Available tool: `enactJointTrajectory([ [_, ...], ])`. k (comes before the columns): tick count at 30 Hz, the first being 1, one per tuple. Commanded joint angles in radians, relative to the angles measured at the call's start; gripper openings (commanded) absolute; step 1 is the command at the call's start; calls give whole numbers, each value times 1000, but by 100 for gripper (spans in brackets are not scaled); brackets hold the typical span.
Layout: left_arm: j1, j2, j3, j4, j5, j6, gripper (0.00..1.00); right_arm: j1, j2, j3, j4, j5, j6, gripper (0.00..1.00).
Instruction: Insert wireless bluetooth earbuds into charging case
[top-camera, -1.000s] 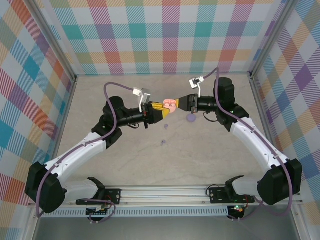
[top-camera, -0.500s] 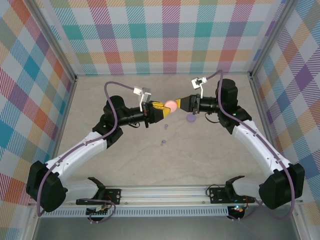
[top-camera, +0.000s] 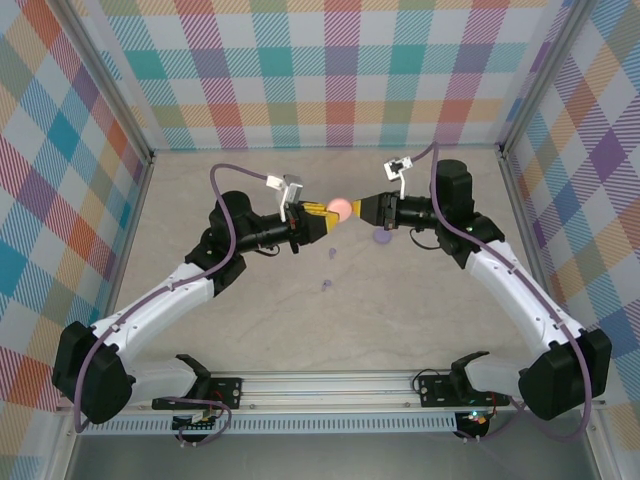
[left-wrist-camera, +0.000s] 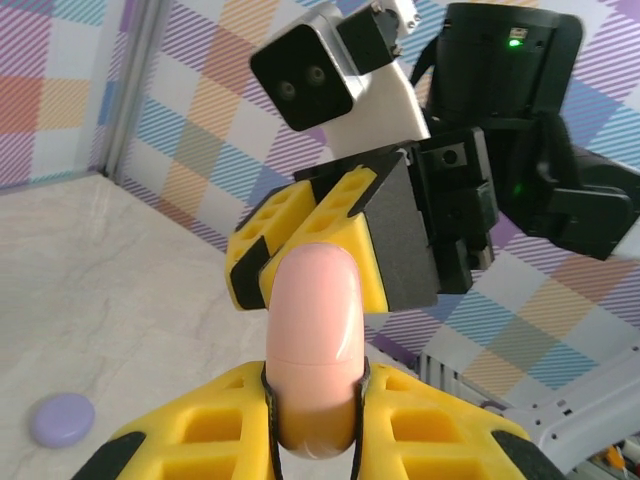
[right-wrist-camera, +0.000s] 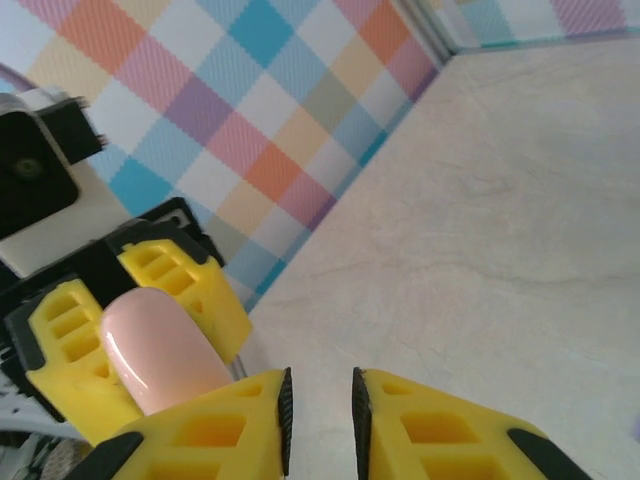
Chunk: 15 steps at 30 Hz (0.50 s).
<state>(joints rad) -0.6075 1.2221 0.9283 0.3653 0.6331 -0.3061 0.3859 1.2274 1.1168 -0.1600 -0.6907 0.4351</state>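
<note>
- Earbuds (top-camera: 327, 285): two tiny lilac bits lie loose on the table (top-camera: 250, 320), one nearer my bases and one just below my left gripper, both well apart from the case.
- Charging case (top-camera: 342, 208): pink, rounded and closed, up in the air over the middle of the table.
- My left gripper (top-camera: 325, 215) is clamped on it. The left wrist view has the charging case (left-wrist-camera: 315, 340) standing upright, pinched between my yellow fingers (left-wrist-camera: 430, 430).
- My right gripper (top-camera: 362, 209) sits right at the case's other side, facing the left one. Contact? I can't tell.
- From the right wrist, its fingers (right-wrist-camera: 440, 420) stand slightly parted, a narrow empty slot between them, with the case (right-wrist-camera: 150, 345) off to one side.
- Purple disc (top-camera: 381, 236) lies flat on the table beneath my right gripper.
</note>
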Motion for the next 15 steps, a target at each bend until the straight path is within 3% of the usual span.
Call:
enactJointTrajectory([
  [1, -6, -6, 30, -42, -84, 19, 0, 2, -30, 51, -122, 167, -64, 25],
  [6, 14, 18, 51, -102, -120, -6, 0, 1, -16, 83, -255, 371, -70, 26],
  [15, 130, 158, 104, -183, -151, -88, 0, 3, -12, 81, -303, 410, -84, 28],
])
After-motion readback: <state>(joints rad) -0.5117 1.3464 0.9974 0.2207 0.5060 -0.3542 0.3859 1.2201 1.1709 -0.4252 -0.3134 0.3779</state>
